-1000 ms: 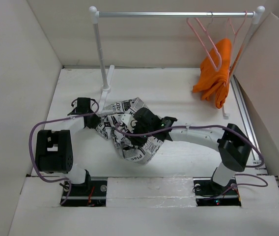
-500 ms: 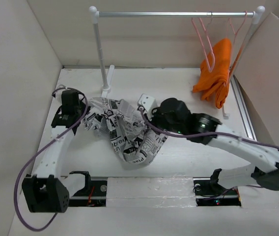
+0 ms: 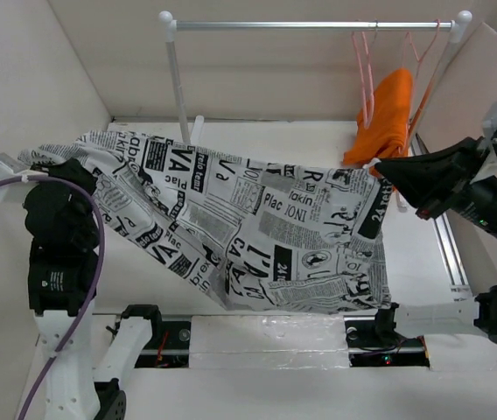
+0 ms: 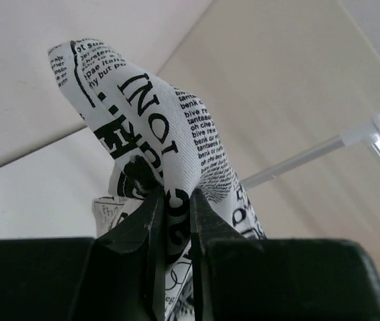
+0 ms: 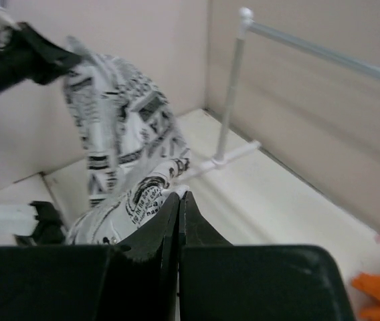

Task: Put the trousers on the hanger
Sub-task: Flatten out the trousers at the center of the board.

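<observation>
The newspaper-print trousers (image 3: 257,227) hang spread out in the air between my two grippers, high above the table. My left gripper (image 3: 45,162) is shut on their left end; in the left wrist view the cloth (image 4: 156,127) is pinched between the jaws (image 4: 174,200). My right gripper (image 3: 380,169) is shut on their right end, the cloth (image 5: 123,160) trailing from its tips (image 5: 178,195). The pale pink hanger (image 3: 365,70) hangs on the rail at the back right, behind the trousers' right end.
A white clothes rail (image 3: 310,25) stands at the back on a post (image 3: 179,96). An orange cloth (image 3: 387,118) hangs on a redder hanger (image 3: 423,52) next to the pink one. White walls close in left and right.
Both arms have risen and swung apart, lifting the crumpled trousers off the table and stretching them wide in the air.
</observation>
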Controlling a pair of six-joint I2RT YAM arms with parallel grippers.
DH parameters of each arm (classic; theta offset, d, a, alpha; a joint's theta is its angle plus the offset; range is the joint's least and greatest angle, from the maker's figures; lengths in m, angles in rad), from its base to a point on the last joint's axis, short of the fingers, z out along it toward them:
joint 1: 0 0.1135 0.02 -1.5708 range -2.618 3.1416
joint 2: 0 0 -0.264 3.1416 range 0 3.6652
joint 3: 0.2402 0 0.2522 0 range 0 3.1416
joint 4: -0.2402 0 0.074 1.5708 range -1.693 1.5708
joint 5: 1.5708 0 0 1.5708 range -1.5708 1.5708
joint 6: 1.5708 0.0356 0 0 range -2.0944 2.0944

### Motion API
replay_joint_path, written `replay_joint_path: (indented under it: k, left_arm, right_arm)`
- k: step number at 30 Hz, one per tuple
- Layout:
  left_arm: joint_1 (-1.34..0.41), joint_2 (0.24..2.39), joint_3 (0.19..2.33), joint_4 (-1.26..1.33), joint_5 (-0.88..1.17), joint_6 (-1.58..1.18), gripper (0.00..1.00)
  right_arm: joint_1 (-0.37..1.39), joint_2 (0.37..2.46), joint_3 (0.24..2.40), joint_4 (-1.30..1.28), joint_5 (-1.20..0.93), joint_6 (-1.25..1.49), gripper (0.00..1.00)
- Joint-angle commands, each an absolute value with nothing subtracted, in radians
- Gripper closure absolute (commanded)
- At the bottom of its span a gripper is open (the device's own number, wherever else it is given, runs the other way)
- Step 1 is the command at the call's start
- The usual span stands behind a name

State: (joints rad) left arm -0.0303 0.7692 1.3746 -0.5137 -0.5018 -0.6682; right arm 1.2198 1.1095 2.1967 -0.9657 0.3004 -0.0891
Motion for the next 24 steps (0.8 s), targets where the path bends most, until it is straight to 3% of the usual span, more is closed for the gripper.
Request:
replay_joint_path:
  k: [1, 5, 10, 12, 13, 14, 15, 16, 17, 19, 24]
  left_arm:
    - [-0.023, 0.785, 1.326, -0.572, -0.586, -0.660, 1.00]
    - [-0.023, 0.779, 1.230, -0.563, -0.589, -0.672, 1.00]
    - [-0.023, 0.798, 1.004, -0.482, -0.531, -0.719, 1.00]
    - [-0.023, 0.852, 0.939, -0.433, -0.499, -0.726, 0.80]
    - [-0.023, 0.880, 0.937, -0.433, -0.477, -0.729, 0.62]
    - [-0.023, 0.906, 0.942, -0.439, -0.477, -0.735, 0.31]
    - [-0.023, 0.955, 0.981, -0.475, -0.479, -0.741, 0.20]
    - [-0.023, 0.977, 1.000, -0.491, -0.488, -0.744, 0.09]
    - [-0.023, 0.989, 1.017, -0.503, -0.495, -0.738, 0.06]
    - [-0.023, 0.994, 1.034, -0.511, -0.503, -0.720, 0.02]
    - [-0.023, 0.948, 0.927, -0.434, -0.450, -0.693, 0.05]
  right_arm:
    - [1.200, 1.097, 2.078, -1.085, 0.547, -0.071, 1.00]
    - [0.988, 1.039, 1.768, -1.036, 0.588, -0.080, 1.00]
    - [0.630, 0.988, 1.332, -0.711, 0.480, -0.149, 1.00]
    - [0.415, 1.005, 1.211, -0.544, 0.428, -0.150, 1.00]
    - [0.352, 1.017, 1.175, -0.488, 0.405, -0.128, 1.00]
    - [0.294, 1.037, 1.146, -0.448, 0.324, -0.114, 0.98]
    - [0.190, 1.093, 1.131, -0.422, 0.275, -0.106, 0.85]
    - [0.160, 1.124, 1.137, -0.432, 0.231, -0.098, 0.50]
    - [0.143, 1.155, 1.155, -0.461, 0.192, -0.101, 0.41]
    - [0.173, 1.172, 1.172, -0.531, 0.178, -0.132, 0.31]
    - [0.236, 1.020, 0.984, -0.529, 0.088, -0.124, 0.29]
